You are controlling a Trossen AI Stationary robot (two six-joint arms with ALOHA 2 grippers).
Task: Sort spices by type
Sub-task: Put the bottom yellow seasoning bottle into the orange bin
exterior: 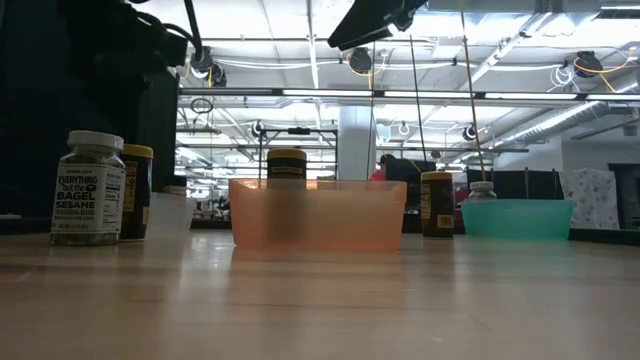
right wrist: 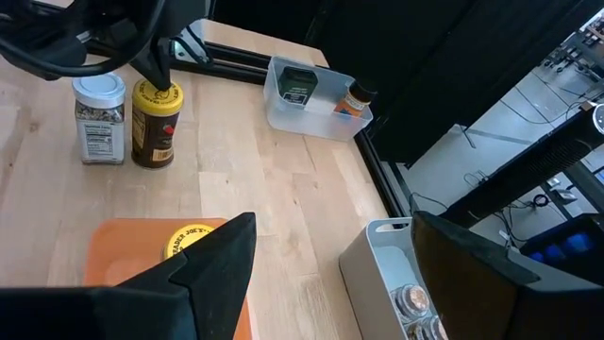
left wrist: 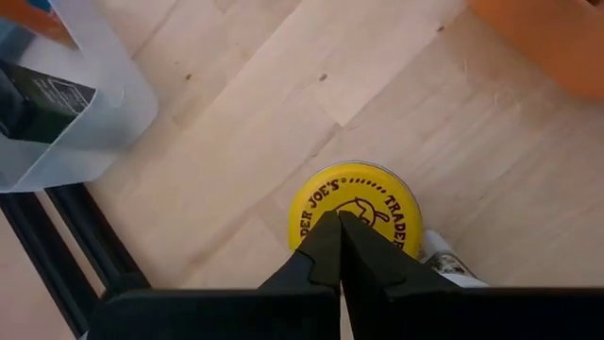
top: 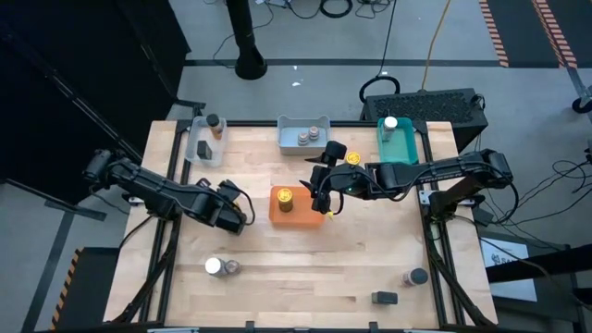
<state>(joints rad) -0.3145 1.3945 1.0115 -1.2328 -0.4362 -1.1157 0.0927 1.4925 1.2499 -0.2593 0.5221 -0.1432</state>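
A yellow-lidded spice jar [top: 231, 268] [left wrist: 354, 203] [right wrist: 155, 123] stands left of the orange tray, beside a white-lidded sesame jar [top: 214, 266] [exterior: 88, 185]. My left gripper [left wrist: 340, 219] [right wrist: 160, 74] [top: 236, 222] is shut, its tips right over that yellow lid. My right gripper [right wrist: 330, 227] [top: 324, 196] is open and holds nothing. It hangs above the right end of the orange tray [top: 310, 217] [exterior: 320, 215]. A yellow-lidded jar [top: 285, 197] [right wrist: 193, 241] stands upright in that tray. My left gripper points its shut fingertips [left wrist: 326, 241] slanting down from above at the yellow lid [left wrist: 377, 194] of the jar on the table. I cannot tell whether the tips touch the lid. The jar stands upright on its base.
At the far edge are a clear tray [top: 199, 148] holding a dark-lidded jar, a grey tray [top: 287, 141] holding two jars, and a teal tray [top: 402, 150] holding a white-lidded jar. One yellow-lidded jar [top: 335, 148] stands behind the orange tray. A dark-lidded jar [top: 416, 276] and a small dark object [top: 384, 298] sit near-right.
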